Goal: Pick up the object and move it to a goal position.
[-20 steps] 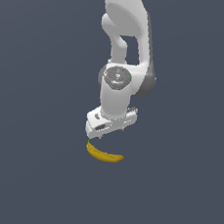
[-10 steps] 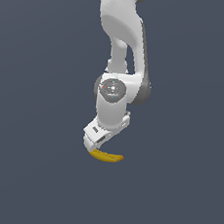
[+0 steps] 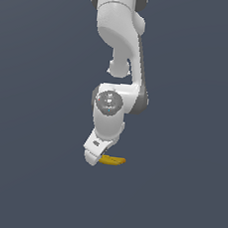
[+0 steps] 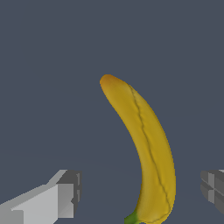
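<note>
The yellow banana [image 3: 113,160] lies on the dark grey floor, partly hidden behind my gripper [image 3: 94,157] in the exterior view. In the wrist view the banana [image 4: 146,151] fills the middle, its greenish stem tip near the frame edge and its brownish end pointing away. My gripper [image 4: 140,192] is open; one fingertip [image 4: 65,192] and the other fingertip [image 4: 213,186] stand on either side of the banana's stem end, apart from it. The gripper is low, close above the floor.
The floor [image 3: 182,144] is a plain dark grey surface all around. The white arm [image 3: 117,61] rises above the gripper. No goal marker shows in either view.
The arm has lowered and the gripper has come down over the banana, now covering its end on the exterior view's left. The banana has not moved.
</note>
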{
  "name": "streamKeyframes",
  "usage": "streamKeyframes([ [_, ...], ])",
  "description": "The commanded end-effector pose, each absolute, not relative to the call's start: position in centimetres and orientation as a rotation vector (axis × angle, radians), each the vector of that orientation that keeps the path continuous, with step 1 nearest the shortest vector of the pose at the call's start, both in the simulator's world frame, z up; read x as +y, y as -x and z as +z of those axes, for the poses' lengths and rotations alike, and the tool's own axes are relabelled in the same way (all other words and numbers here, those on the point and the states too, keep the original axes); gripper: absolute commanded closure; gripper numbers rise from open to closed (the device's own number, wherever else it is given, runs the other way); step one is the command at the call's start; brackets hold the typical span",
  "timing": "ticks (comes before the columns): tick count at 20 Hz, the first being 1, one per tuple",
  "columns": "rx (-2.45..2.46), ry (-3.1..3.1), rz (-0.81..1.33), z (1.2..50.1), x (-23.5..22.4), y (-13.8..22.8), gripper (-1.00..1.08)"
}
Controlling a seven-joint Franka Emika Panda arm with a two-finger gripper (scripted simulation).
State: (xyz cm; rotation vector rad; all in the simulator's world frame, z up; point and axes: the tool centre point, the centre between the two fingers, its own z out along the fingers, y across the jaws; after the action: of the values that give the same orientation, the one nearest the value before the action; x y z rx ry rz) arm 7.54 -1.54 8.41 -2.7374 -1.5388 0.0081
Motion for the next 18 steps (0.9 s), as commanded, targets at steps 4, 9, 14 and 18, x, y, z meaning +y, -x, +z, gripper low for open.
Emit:
streamKeyframes([
  [4,-1.673,2.659,0.003,7.5,-2.0,-8.2,-0.92],
  [9,-1.74,2.616,0.001,7.0,-2.3,-8.6,-0.92],
  [14,-1.762,2.601,0.0,6.9,-2.4,-8.7,-0.92],
  [18,-1.756,2.605,0.001,6.5,-2.4,-8.6,-0.92],
])
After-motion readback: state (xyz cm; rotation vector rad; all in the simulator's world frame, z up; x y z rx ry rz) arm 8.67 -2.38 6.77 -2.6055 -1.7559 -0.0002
